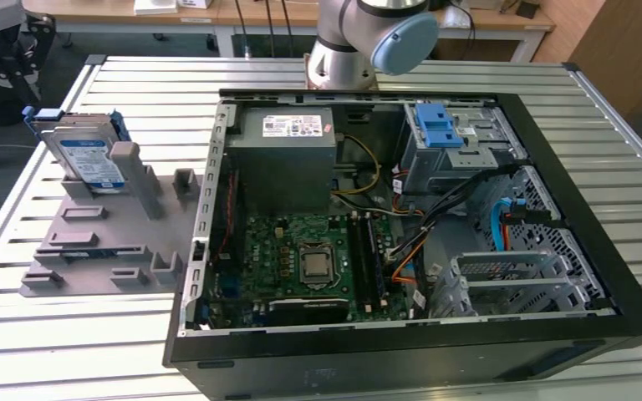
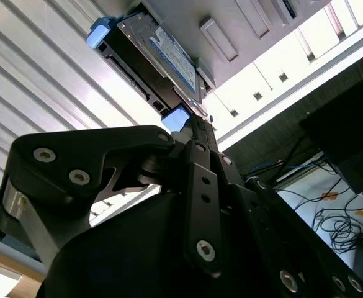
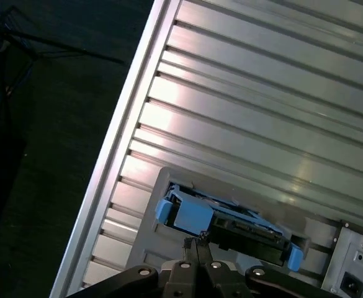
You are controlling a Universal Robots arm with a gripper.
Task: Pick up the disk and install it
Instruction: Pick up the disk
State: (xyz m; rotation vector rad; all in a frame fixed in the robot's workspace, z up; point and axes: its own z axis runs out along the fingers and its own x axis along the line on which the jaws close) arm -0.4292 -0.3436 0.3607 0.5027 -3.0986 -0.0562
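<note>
On the exterior view's left, the disk stands on edge in a slot at the far end of a grey fixture plate, which lies on the slatted metal table. To the right is the open computer case, with the grey power supply at its far left and the drive cage, topped by two blue tabs, at its far right. The arm rises beyond the far side of the case. The disk has a blue-and-white label and the power supply a white sticker, but the print on both is too small to make out.

In the second wrist view, the gripper points toward the disk. Its fingers are drawn together with nothing between them, and the tips line up near one blue end tab. The label shows here too, unreadable.

In the first wrist view, the gripper hangs over the upper edge of the disk, which has a blue tab at each end. It appears to be clear of the disk.

I judge this to be the approach for the pick: the disk sits in its slot, not yet grasped or installed. A grasp would call for the fingers to part enough to straddle the drive's thickness. They would need to be centred along the edge, not over a tab, and the drive lifted straight out of the slot.
</note>
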